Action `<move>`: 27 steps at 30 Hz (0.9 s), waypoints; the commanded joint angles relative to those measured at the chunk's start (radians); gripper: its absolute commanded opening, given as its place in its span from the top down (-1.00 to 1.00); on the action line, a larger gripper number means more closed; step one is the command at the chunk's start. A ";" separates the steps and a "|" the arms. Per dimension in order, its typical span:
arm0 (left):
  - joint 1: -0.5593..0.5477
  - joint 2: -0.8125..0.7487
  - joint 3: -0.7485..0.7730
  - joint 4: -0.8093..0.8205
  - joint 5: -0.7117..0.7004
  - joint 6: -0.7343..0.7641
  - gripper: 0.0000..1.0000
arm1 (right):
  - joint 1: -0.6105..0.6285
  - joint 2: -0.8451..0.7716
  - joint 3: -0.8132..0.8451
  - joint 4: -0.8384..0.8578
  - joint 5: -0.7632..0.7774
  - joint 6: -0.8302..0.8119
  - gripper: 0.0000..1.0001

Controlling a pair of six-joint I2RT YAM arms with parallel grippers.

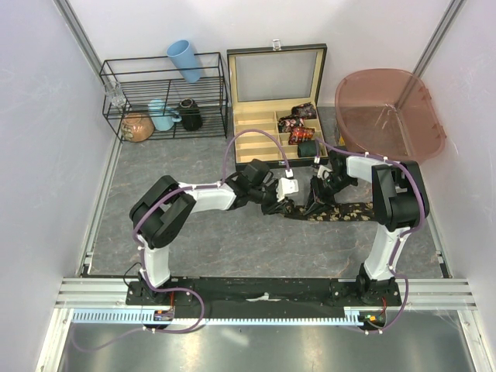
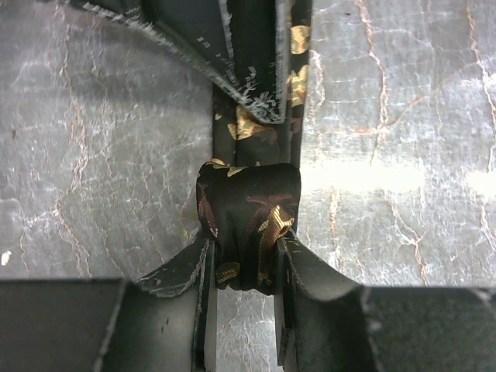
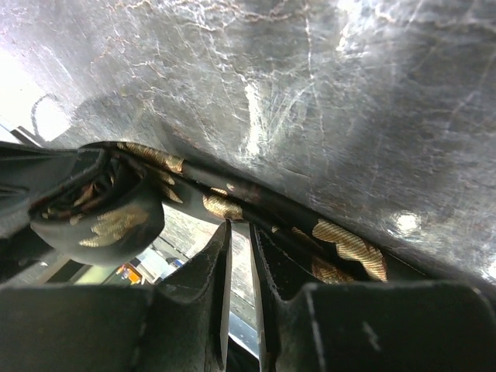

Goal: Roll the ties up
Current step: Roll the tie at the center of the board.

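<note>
Left claw (image 2: 245, 260) is clamped on the coil (image 2: 249, 209), one finger on each side of the roll, low centre in the left wrist view. Right claw (image 3: 240, 244) has its fingers nearly together with a thin slit between them and nothing in the slit. We cannot tell whether the tips pinch the strip's edge or only press on it. Both claws meet at the centre of the top view, just below the box (image 1: 256, 143).

The tie (image 1: 349, 211), dark with a tan print, runs from the coil as a flat strip to the right across the tabletop (image 1: 232, 248), under the right arm. Most of it lies unrolled, so we judge the roll barely started. Rolled ties (image 1: 298, 124) sit in the box's right compartments, upper centre.

To do this step well, we think:
- Grip the coil firmly and centred so it does not telescope.
- Turn it over toward the flat strip.
- Have the right claw hold the strip flat and taut just beside the coil.
- Line the edges up each turn, or the roll goes cone-shaped.

Risk as we judge it: the fabric looks slippery, and the coil may spring open if let go early.
</note>
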 commanded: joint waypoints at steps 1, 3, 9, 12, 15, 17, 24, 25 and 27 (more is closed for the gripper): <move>-0.025 -0.040 0.042 -0.127 -0.080 0.121 0.93 | -0.007 0.044 -0.048 0.092 0.227 -0.038 0.53; -0.030 -0.013 0.081 -0.228 -0.132 0.125 0.92 | -0.006 0.041 -0.045 0.091 0.227 -0.038 0.53; -0.053 0.029 0.108 -0.342 -0.232 0.155 0.91 | -0.006 0.010 -0.058 0.092 0.215 -0.039 0.52; -0.066 0.044 0.105 -0.377 -0.264 0.200 0.88 | -0.009 0.006 -0.060 0.094 0.201 -0.042 0.51; -0.080 0.077 0.138 -0.419 -0.305 0.210 0.86 | -0.006 0.001 -0.042 0.088 0.141 -0.050 0.41; -0.085 0.098 0.160 -0.445 -0.322 0.210 0.85 | -0.009 -0.011 -0.037 0.089 0.080 -0.051 0.35; -0.100 0.140 0.194 -0.480 -0.342 0.218 0.82 | -0.009 -0.103 -0.015 0.070 -0.158 -0.025 -0.07; -0.102 0.140 0.194 -0.480 -0.342 0.221 0.82 | -0.012 -0.114 -0.015 0.065 -0.176 -0.027 -0.11; -0.103 0.141 0.192 -0.482 -0.339 0.223 0.82 | -0.013 -0.137 -0.014 0.065 -0.195 -0.031 -0.15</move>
